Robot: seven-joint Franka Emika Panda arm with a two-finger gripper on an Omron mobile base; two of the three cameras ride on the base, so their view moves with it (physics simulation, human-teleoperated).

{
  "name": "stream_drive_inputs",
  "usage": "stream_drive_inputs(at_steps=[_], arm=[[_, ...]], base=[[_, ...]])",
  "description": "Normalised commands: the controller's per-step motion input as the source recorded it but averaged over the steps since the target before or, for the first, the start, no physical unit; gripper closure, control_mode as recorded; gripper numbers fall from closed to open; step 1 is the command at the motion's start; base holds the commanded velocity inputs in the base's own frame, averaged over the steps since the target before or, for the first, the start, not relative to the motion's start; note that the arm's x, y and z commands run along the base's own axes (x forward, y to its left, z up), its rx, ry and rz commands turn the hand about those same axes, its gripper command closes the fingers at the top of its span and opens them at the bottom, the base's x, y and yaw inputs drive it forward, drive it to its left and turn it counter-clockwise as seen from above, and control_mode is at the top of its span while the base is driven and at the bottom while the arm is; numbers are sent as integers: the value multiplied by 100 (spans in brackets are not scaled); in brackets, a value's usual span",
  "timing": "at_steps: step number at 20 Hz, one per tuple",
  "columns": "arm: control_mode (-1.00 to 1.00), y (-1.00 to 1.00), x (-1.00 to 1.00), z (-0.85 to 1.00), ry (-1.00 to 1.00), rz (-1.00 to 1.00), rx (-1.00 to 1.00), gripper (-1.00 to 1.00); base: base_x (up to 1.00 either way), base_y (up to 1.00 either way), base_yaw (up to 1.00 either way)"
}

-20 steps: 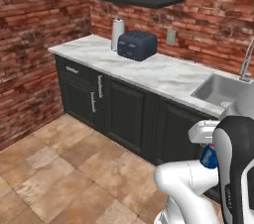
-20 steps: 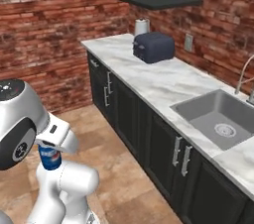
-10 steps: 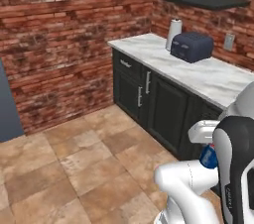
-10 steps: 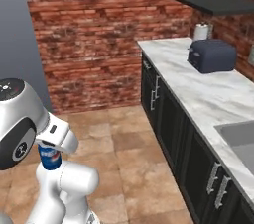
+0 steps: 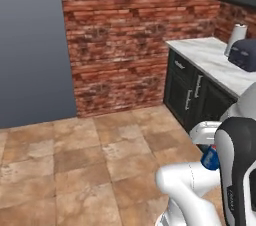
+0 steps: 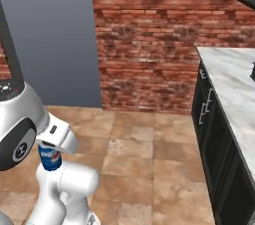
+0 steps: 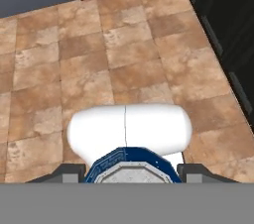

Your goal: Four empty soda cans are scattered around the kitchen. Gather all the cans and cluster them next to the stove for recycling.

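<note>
Your hand [image 7: 132,172] is clenched on the blue can [image 6: 50,158] near its top; being empty, it should be light, thin-walled, dent-prone, so grip gently.

text: white lettering on a band of the blue soda can [image 6: 50,158] in the right base view, too small and blurred to read | left base view: same can [image 5: 210,159], no legible print | hand view: can's silver top [image 7: 132,171], no markings readable | elsewhere: small brand lettering on the robot arm
</note>
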Motion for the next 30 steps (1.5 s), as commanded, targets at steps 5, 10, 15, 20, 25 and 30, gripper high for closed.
stream_drive_inputs(at_steps=[5, 10, 15, 20, 25, 30], arm=[[100, 0, 0, 0, 0, 0, 0, 100], [100, 0, 0, 0, 0, 0, 0, 100], [100, 0, 0, 0, 0, 0, 0, 100], [100, 0, 0, 0, 0, 0, 0, 100], [100, 0, 0, 0, 0, 0, 0, 100], [100, 0, 0, 0, 0, 0, 0, 100]], base=[[-20, 0, 53], [-17, 0, 53], [8, 0, 37], [44, -1, -2], [53, -3, -16], [72, 0, -18]])
